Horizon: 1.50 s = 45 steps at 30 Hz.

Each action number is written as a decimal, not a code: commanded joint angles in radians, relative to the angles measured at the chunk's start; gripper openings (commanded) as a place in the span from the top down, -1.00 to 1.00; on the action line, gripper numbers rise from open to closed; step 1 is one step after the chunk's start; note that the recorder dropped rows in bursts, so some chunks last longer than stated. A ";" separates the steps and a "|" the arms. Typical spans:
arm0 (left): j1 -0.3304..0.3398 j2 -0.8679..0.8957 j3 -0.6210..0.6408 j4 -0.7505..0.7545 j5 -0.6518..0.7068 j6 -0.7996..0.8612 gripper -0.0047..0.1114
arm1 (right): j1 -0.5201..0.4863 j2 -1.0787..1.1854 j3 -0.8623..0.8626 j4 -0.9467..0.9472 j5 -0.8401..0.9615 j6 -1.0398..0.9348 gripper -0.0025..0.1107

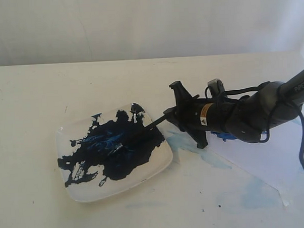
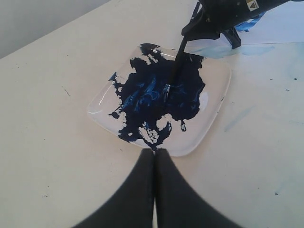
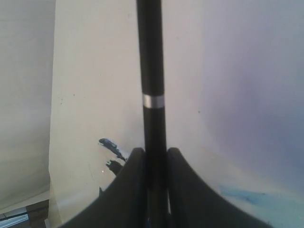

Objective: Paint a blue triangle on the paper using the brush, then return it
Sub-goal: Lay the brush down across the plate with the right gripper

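My right gripper (image 1: 168, 115) is shut on the brush (image 1: 145, 128), a thin black stick with a silver band (image 3: 153, 101). The brush slants down from the jaws, and its tip rests in the dark-blue paint on the square white plate (image 1: 164, 164). The left wrist view shows the brush (image 2: 175, 66) crossing the plate (image 2: 218, 109) beneath the right gripper (image 2: 199, 31). The paper (image 1: 260, 154) lies to the right under the right arm. A blue patch (image 1: 226, 136) on it peeks out below the arm; the rest of the blue triangle is hidden. My left gripper (image 2: 155, 152) is shut on nothing, high above the table.
Pale light-blue smears (image 1: 191, 142) mark the table between plate and paper, and another smear (image 1: 256, 192) sits near the paper's front corner. A black cable (image 1: 302, 153) hangs from the right arm at the right edge. A white wall stands behind the table.
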 commanded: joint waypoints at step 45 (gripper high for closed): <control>0.002 -0.005 0.005 -0.020 0.008 -0.008 0.92 | 0.000 0.022 -0.061 0.009 0.030 -0.050 0.96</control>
